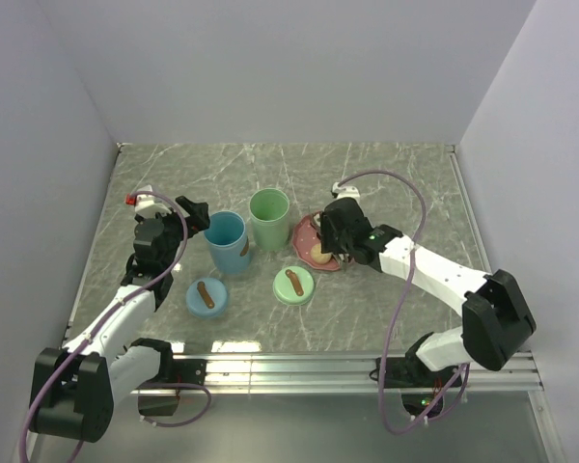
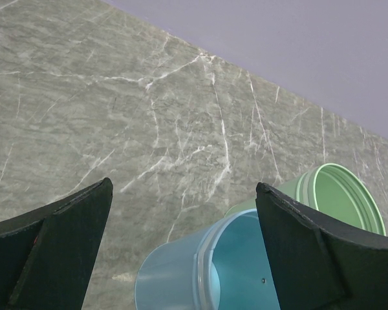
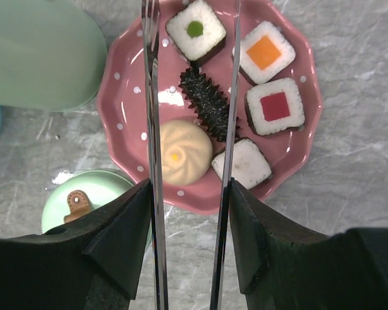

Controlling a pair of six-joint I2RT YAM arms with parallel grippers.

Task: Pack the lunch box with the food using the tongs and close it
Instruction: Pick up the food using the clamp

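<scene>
My right gripper point(image 3: 189, 184) is shut on the slim metal tongs point(image 3: 152, 97), one finger pressing each arm from outside. The tongs' arms stand apart and reach out over the pink plate point(image 3: 126, 97). Between them lie a tan bun point(image 3: 184, 152) and a dark spiky piece point(image 3: 207, 97). Square sushi pieces with green point(image 3: 195, 29), orange point(image 3: 266, 53) and red point(image 3: 275, 106) centres and a plain white one point(image 3: 244, 165) lie around them. The lunch box's blue tub point(image 1: 227, 241) and green tub point(image 1: 269, 217) stand uncovered. My left gripper point(image 2: 183, 187) hangs open to the left of the blue tub point(image 2: 200, 271).
A blue lid point(image 1: 206, 296) and a green lid point(image 1: 294, 285), each with a brown handle, lie flat in front of the tubs. The green lid point(image 3: 84, 197) sits just left of the plate's near edge. Walls enclose the marble table point(image 1: 405, 183) on three sides.
</scene>
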